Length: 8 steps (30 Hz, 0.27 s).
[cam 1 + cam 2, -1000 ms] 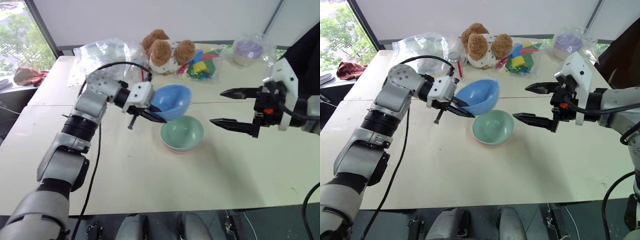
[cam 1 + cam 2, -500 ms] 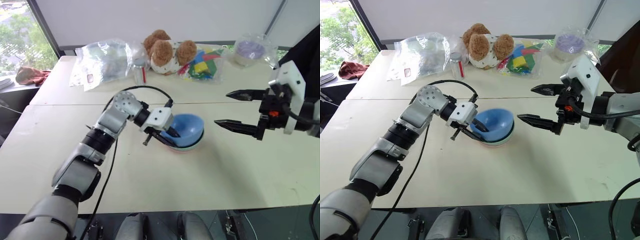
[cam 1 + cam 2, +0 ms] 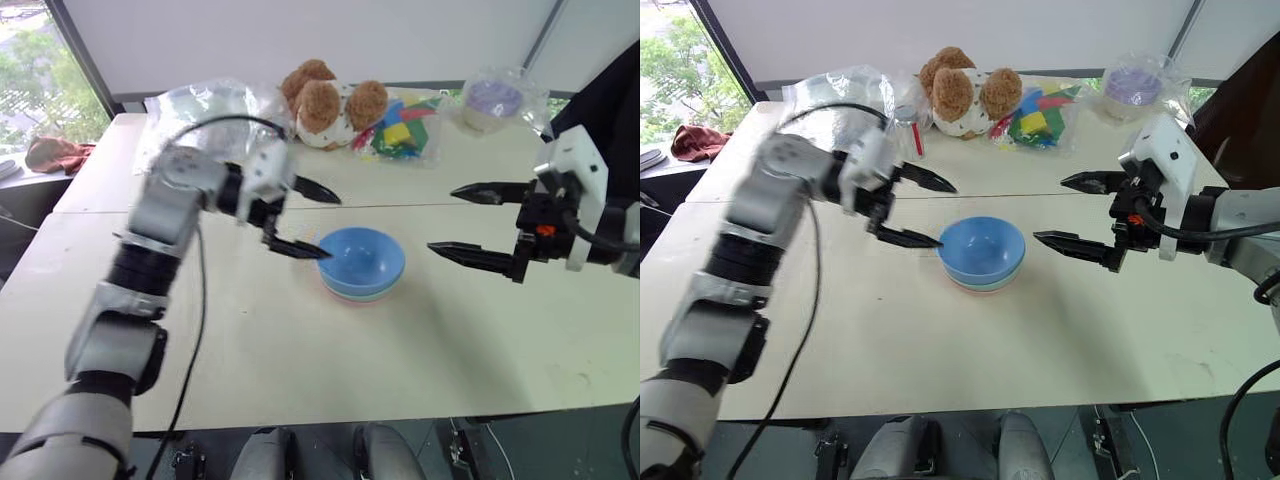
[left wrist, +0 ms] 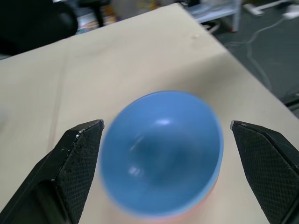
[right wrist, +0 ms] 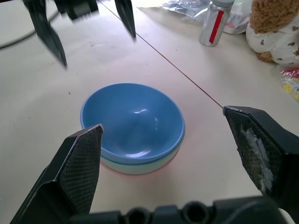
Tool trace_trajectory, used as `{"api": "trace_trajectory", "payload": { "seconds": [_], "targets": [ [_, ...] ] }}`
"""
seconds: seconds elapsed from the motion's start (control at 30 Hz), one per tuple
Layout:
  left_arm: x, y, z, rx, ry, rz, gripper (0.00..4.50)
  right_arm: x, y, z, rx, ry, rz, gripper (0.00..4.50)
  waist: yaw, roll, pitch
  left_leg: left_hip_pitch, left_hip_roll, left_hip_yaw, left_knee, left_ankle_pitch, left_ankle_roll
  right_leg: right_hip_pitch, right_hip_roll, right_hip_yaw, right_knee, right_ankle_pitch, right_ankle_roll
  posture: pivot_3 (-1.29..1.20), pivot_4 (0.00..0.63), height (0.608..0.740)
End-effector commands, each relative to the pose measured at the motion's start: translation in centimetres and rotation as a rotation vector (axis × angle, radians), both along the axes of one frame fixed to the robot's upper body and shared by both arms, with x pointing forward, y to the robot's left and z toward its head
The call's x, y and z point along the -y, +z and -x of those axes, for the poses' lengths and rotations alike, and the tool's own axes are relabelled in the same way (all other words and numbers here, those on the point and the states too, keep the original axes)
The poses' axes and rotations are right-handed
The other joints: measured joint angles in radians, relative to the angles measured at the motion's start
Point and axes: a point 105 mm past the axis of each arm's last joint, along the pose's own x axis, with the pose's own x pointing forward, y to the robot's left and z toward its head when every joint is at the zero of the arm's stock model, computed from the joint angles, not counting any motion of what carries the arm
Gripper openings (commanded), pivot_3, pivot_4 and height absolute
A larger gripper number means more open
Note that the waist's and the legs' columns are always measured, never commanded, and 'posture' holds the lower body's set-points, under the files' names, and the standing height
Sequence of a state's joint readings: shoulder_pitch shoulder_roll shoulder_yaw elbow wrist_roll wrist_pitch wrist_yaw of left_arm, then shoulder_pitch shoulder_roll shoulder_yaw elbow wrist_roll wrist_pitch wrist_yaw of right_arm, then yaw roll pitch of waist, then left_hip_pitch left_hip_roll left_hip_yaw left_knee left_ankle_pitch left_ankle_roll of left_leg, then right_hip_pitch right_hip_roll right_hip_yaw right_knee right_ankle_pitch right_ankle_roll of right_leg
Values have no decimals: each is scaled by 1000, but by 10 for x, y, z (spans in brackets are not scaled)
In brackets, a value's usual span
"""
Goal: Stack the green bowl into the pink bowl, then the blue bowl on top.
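Near the middle of the table, the blue bowl (image 3: 362, 258) sits nested on top of the green bowl (image 5: 135, 164). Of the pink bowl (image 5: 140, 173), a thin rim peeks out underneath. My left gripper (image 3: 330, 227) hangs just left of the stack, a little above the table, open and empty, its fingers apart from the blue rim. In the left wrist view the blue bowl (image 4: 161, 151) lies beyond the spread fingers. My right gripper (image 3: 442, 220) hovers to the right of the stack, open and empty, pointing at it.
Along the far edge are a clear plastic bag (image 3: 205, 115), a small bottle with a red label (image 5: 212, 23), a brown teddy bear (image 3: 325, 100), a bag of coloured blocks (image 3: 405, 128) and a purple bowl in clear plastic (image 3: 495, 100).
My left gripper set the blue bowl down into the green one, opened, and drew back up and to the left. The right gripper has stayed in place.
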<state>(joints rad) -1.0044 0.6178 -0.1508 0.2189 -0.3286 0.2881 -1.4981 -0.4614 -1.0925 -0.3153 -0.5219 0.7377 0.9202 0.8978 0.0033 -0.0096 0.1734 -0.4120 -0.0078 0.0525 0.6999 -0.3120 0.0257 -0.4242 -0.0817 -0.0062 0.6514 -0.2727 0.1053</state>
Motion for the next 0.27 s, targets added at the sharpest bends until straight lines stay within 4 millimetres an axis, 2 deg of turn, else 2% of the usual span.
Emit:
{"api": "trace_trajectory", "payload": {
  "seconds": [0.03, 0.27],
  "targets": [
    [-22, 7, 9, -19, 72, 42, 4483, 4, -3, -1, 7, 1, 35, 4500, 1, 0, 0, 0, 0, 0, 0, 1, -1, 0, 0, 0, 0, 0, 0, 0, 150, 740],
    [-56, -11, 12, -93, 260, 81, 4483, 6, -19, -8, -31, 13, 55, 4500, 7, 0, 0, 0, 0, 0, 1, 1, -1, 1, 0, 0, 0, 0, 0, 0, 150, 740]
  ]
}}
